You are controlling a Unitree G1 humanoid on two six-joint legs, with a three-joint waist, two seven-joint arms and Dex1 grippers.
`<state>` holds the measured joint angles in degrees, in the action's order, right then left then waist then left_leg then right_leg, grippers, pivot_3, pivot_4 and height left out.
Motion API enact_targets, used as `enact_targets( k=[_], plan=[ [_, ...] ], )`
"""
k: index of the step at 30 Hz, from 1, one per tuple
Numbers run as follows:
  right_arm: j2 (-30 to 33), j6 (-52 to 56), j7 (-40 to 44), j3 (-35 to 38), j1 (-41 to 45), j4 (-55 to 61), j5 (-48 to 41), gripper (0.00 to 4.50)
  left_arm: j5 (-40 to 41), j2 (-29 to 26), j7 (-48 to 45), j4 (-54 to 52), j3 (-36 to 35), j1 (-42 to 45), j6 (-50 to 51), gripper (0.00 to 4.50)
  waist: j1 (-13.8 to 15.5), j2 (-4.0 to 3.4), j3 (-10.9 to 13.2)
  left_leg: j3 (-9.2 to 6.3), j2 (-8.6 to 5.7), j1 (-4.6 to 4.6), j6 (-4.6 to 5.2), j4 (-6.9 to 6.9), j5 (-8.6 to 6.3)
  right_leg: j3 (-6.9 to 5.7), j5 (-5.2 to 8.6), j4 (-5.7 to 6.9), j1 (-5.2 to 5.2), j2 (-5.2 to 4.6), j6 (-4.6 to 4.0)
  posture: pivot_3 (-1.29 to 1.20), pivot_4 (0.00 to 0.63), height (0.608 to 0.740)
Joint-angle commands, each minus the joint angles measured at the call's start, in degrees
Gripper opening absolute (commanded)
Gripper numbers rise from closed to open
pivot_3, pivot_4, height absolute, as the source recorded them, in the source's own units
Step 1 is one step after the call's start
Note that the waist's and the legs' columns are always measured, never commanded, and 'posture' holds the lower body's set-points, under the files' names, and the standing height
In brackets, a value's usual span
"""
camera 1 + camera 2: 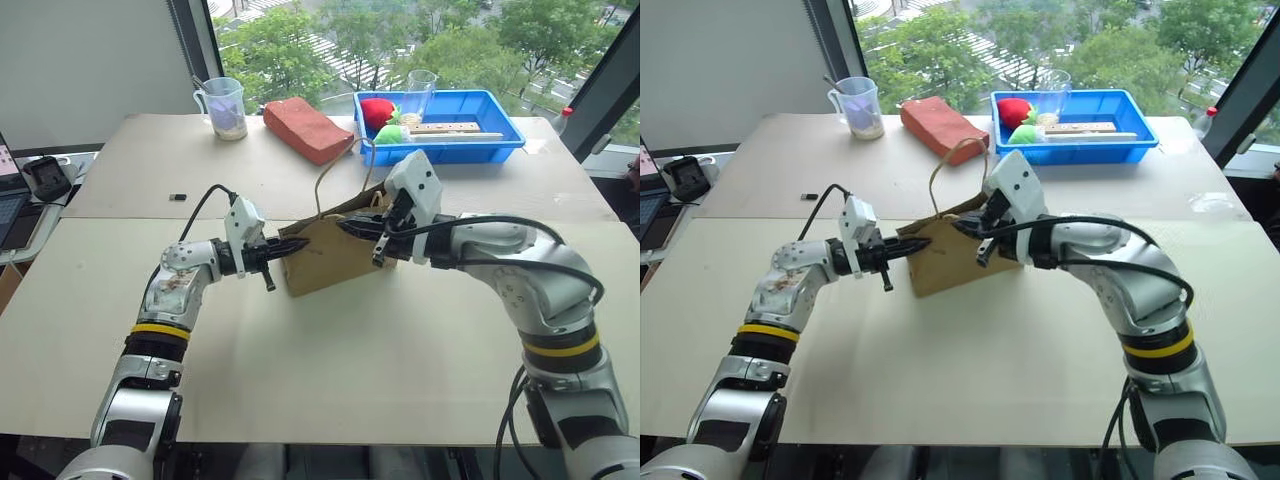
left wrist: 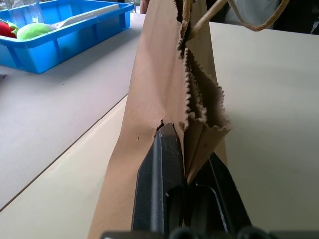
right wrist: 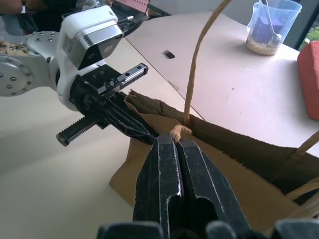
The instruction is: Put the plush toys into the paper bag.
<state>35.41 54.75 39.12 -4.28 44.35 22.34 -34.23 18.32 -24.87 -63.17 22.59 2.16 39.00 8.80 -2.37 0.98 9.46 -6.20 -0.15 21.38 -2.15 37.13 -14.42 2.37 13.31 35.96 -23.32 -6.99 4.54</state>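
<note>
The brown paper bag (image 1: pixel 325 262) stands upright in the middle of the table, its twine handles (image 1: pixel 335 175) looping up above the rim. My left gripper (image 1: pixel 295 245) reaches in level from the left and is shut on the bag's near side edge; the left wrist view shows its fingers (image 2: pixel 162 159) pinching the folded paper. My right gripper (image 1: pixel 345 226) comes from the right and is shut on the bag's top rim (image 3: pixel 175 134), right where a handle is attached. The plush toys are in the blue tray.
At the back right a blue tray (image 1: pixel 500 130) holds a red and green soft item (image 1: pixel 378 112), a wooden piece and a clear cup (image 1: pixel 420 92). A reddish-brown block (image 1: pixel 305 128) and a plastic measuring cup (image 1: pixel 225 107) stand at the back. A small black piece (image 1: pixel 177 197) lies left of the bag.
</note>
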Motion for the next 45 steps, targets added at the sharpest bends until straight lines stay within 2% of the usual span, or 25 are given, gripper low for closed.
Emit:
enact_targets(
  k=[1, 5, 10, 14, 19, 27, 28, 29, 31, 36, 41, 45],
  plan=[
    [3.33, 3.02, 3.04, 7.01, 4.70, 4.62, -6.62, 1.32, 0.74, -0.76, -1.08, 1.84, -1.53, 2.62, -0.13, 0.00, -0.07, 0.00, 0.00, 0.00, 0.00, 0.00, 0.00, -0.01, 0.00, 0.00, 0.00, 0.00, 0.00, 0.00, 0.00, 0.00, 0.150, 0.740],
    [6.81, 3.43, 4.46, 6.64, 5.70, 5.40, -6.93, 2.70, 0.19, -0.82, -2.48, 4.33, -1.60, 4.56, -0.92, 0.00, -0.23, 0.00, 0.00, -0.01, 0.02, -0.05, 0.13, -0.05, -0.07, -0.04, 0.00, 0.02, 0.01, 0.00, 0.00, 0.00, 0.150, 0.740],
    [12.22, 3.96, 6.83, 10.02, 6.44, 4.84, -8.60, 4.41, 0.33, -1.26, -5.99, 6.30, -1.47, 6.63, -1.40, 0.00, 0.02, 0.00, 0.00, 0.00, 0.01, 0.01, 0.13, 0.00, -0.07, -0.03, 0.00, -0.01, 0.01, 0.00, 0.00, 0.00, 0.150, 0.740],
    [19.51, 10.69, 10.94, 15.72, 8.35, 4.96, -17.61, 4.47, 2.02, -3.69, -15.64, 2.33, 0.90, 5.01, 1.44, 0.00, -0.05, 0.00, 0.00, 0.00, 0.02, 0.07, 0.13, -0.02, -0.08, -0.04, 0.00, -0.04, -0.01, 0.00, 0.00, 0.00, 0.150, 0.740],
    [24.06, 12.85, 13.80, 16.48, 8.04, 4.08, -22.28, 4.47, 1.51, -5.26, -23.48, 0.70, 3.59, 4.63, 0.71, 0.00, -0.05, 0.00, 0.00, 0.00, 0.03, 0.08, 0.23, -0.02, -0.13, -0.04, 0.01, -0.08, -0.02, 0.00, 0.01, 0.00, 0.150, 0.740],
    [24.55, 10.81, 13.56, 15.39, 5.02, 5.06, -22.30, 4.47, -0.78, -3.69, -21.60, 5.41, 3.71, 5.52, -2.85, 0.00, -0.01, 0.01, 0.00, 0.03, 0.03, 0.06, 0.22, 0.18, -0.13, -0.02, 0.02, -0.14, 0.00, 0.00, 0.02, 0.00, 0.150, 0.740],
    [24.48, 10.77, 13.38, 15.49, 4.64, 5.32, -22.46, 4.50, -0.61, -4.05, -21.21, 4.66, 3.45, 5.25, -2.21, 0.61, 0.01, 0.01, 0.01, 0.03, 0.03, 0.07, 0.22, 0.18, -0.13, -0.02, 0.02, -0.12, 0.00, 0.00, 0.02, 0.00, 0.150, 0.740],
    [24.48, 10.60, 13.30, 15.57, 4.22, 5.46, -22.47, 4.50, -0.40, -4.85, -20.77, 3.31, 3.18, 4.87, -0.87, 0.91, 0.04, 0.01, 0.01, 0.03, 0.03, 0.08, 0.22, 0.18, -0.13, -0.02, 0.02, -0.09, -0.01, 0.00, 0.02, 0.00, 0.150, 0.740],
    [24.57, 10.23, 13.21, 15.72, 3.50, 5.42, -22.44, 4.50, 0.25, -6.72, -19.98, 0.19, 2.70, 4.04, 2.49, 1.81, -0.03, 0.01, 0.01, 0.02, 0.03, 0.10, 0.22, 0.18, -0.13, -0.03, 0.01, -0.04, -0.01, 0.00, 0.02, 0.00, 0.150, 0.740],
    [26.25, 7.24, 14.44, 16.98, -1.01, 3.69, -19.83, 4.50, 5.37, -16.84, -18.86, -15.01, -1.72, 0.04, 16.12, 4.33, -0.31, 0.00, 0.01, 0.03, 0.05, 0.12, 0.28, 0.13, -0.16, -0.02, 0.02, 0.02, -0.06, 0.00, 0.02, 0.00, 0.150, 0.740],
    [28.55, 3.75, 15.06, 21.22, -8.15, 0.14, -16.18, 4.50, 6.00, -24.05, -10.31, -22.93, -6.46, -0.46, 27.17, 4.43, 0.46, 0.00, 0.02, 0.03, 0.05, 0.13, 0.27, 0.12, -0.16, -0.03, 0.03, -0.09, -0.05, 0.00, 0.04, 0.00, 0.150, 0.740],
    [30.27, -0.37, 16.72, 24.34, -17.07, -1.57, -11.75, 4.50, 7.58, -26.08, -5.31, -26.59, -11.13, -1.76, 31.25, 4.43, 0.97, 0.02, 0.03, 0.03, 0.06, 0.12, 0.26, 0.15, -0.15, -0.03, 0.03, -0.15, 0.03, 0.00, 0.05, 0.00, 0.150, 0.740]
  ],
)
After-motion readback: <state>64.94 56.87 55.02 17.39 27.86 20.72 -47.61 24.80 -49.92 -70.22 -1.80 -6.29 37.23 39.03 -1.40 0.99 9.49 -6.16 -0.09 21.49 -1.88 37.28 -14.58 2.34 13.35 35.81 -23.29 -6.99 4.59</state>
